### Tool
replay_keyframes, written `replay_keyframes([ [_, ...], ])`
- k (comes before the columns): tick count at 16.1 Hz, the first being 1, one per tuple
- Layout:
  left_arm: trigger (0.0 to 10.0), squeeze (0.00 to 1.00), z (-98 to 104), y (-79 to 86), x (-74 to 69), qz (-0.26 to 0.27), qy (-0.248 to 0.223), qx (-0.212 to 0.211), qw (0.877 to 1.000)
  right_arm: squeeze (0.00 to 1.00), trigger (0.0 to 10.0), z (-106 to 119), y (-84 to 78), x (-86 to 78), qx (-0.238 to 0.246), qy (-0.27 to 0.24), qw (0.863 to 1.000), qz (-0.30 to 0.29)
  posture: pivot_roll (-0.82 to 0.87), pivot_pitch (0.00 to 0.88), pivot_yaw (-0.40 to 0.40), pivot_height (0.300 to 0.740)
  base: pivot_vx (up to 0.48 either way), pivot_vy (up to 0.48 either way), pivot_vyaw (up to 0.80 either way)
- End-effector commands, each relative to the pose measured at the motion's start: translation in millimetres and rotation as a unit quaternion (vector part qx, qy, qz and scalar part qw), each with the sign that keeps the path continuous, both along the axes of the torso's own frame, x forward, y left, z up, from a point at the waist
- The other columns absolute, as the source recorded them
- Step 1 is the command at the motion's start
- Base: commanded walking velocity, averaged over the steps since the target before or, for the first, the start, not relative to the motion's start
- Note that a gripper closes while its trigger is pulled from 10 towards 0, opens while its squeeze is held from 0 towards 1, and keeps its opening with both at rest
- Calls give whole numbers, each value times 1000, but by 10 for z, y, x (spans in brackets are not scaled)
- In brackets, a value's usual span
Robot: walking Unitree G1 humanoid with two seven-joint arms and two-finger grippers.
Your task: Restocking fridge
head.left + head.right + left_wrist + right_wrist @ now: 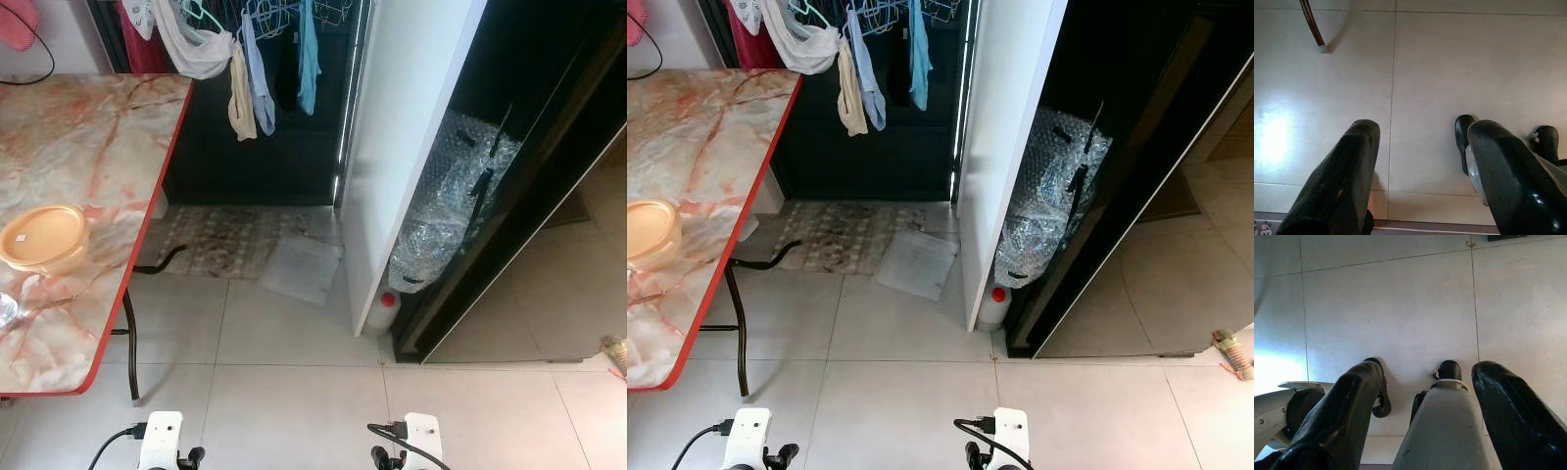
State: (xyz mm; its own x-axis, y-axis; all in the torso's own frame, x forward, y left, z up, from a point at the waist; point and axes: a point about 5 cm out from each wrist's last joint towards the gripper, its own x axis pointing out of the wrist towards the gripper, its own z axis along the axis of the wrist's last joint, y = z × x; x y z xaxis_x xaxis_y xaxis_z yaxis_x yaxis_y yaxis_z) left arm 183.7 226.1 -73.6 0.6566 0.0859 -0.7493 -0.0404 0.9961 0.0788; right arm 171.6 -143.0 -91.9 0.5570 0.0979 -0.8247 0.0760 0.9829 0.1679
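1. Left gripper (1420, 166) and right gripper (1425, 406) — both hang low over the floor tiles (294, 382), fingers spread, holding nothing; I judge them idle.
2. Orange lidded container (44, 238) — likely stock, on the marble table (88, 137), well apart from either jaw.
3. Fridge — I cannot identify one; a dark cabinet (549, 117) holds bubble wrap (446, 201).

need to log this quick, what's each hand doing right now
Left hand: open, empty, hanging over the floor tiles.
Right hand: open, empty, hanging over the floor.
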Motion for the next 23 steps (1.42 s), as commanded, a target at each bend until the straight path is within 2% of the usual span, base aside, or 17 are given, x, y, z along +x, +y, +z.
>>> replay_keyframes([
  [1,10000,0,-55,7,-104,5,22,-3,1000,0,10000,-13,-3,-35,-1,1,1000,-4,-11,91,11,740,0,0,0],
  [10,10000,0,-55,7,-104,5,22,-3,1000,0,10000,-13,-3,-35,-1,1,1000,-4,-11,91,11,740,0,0,0],
  [13,10000,0,-16,-28,-18,17,-1,-10,1000,0,10000,1,0,-22,12,-15,1000,-7,-4,113,-10,740,0,0,0],
  [20,10000,0,121,-66,200,-7,-65,-7,998,0,10000,3,-10,-19,11,-17,1000,-3,-5,120,-10,740,0,0,0],
  [23,10000,0,302,-29,399,-21,-137,1,990,0,10000,3,-21,-19,10,-18,1000,-3,1,123,-11,740,0,0,0],
])
